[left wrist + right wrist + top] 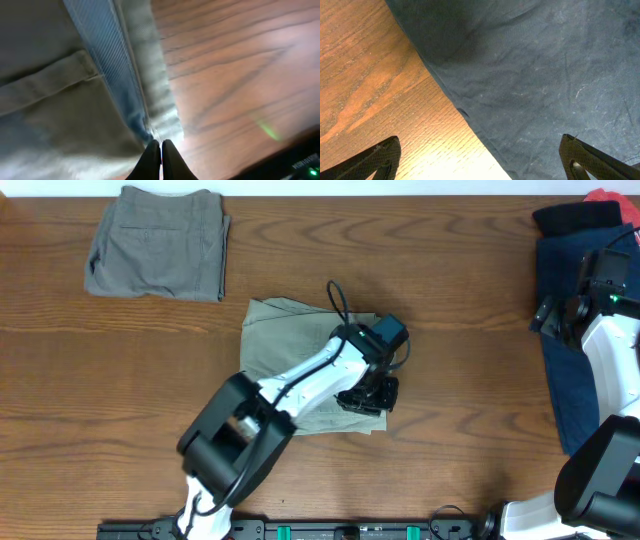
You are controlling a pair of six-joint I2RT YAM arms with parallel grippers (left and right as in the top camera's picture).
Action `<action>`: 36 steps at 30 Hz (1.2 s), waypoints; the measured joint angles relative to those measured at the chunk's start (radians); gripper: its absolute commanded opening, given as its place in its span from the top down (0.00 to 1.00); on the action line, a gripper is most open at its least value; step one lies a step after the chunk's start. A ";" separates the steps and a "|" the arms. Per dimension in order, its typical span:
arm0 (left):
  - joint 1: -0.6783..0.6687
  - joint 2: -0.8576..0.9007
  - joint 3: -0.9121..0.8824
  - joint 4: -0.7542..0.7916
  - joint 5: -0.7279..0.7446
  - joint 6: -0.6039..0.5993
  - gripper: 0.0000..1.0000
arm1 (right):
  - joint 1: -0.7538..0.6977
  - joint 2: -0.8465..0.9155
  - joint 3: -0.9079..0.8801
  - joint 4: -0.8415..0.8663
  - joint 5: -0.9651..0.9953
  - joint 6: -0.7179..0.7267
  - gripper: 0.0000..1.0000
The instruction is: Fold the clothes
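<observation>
table (460,430): brown wood grain | far edge: pale strip (400,185) | light: warm glare on wood

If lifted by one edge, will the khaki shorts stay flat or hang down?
Probably hang down: the khaki shorts look soft and creased. Likely light: the cloth seems thin. The stacked layers visible at the waistband may slip apart.

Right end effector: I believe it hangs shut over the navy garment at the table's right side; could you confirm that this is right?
Not quite: the right end effector is open, not shut. Its fingers stand wide apart, as the right wrist view shows. The rest holds: it hangs over the navy garment at the table's right side.
</observation>
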 measured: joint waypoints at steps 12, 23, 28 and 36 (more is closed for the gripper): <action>0.212 -0.205 0.027 0.183 -0.292 0.015 0.94 | 0.000 0.000 0.000 0.000 0.000 0.000 0.01; 0.206 -0.072 0.027 0.399 -0.299 -0.012 0.93 | 0.000 0.000 0.000 0.000 0.000 0.000 0.01; 0.188 0.017 0.027 0.452 -0.282 -0.017 0.93 | 0.000 0.000 0.000 0.000 0.000 0.000 0.01; 0.186 0.125 0.027 0.526 -0.279 -0.029 0.93 | 0.000 0.000 0.000 0.000 0.000 0.000 0.01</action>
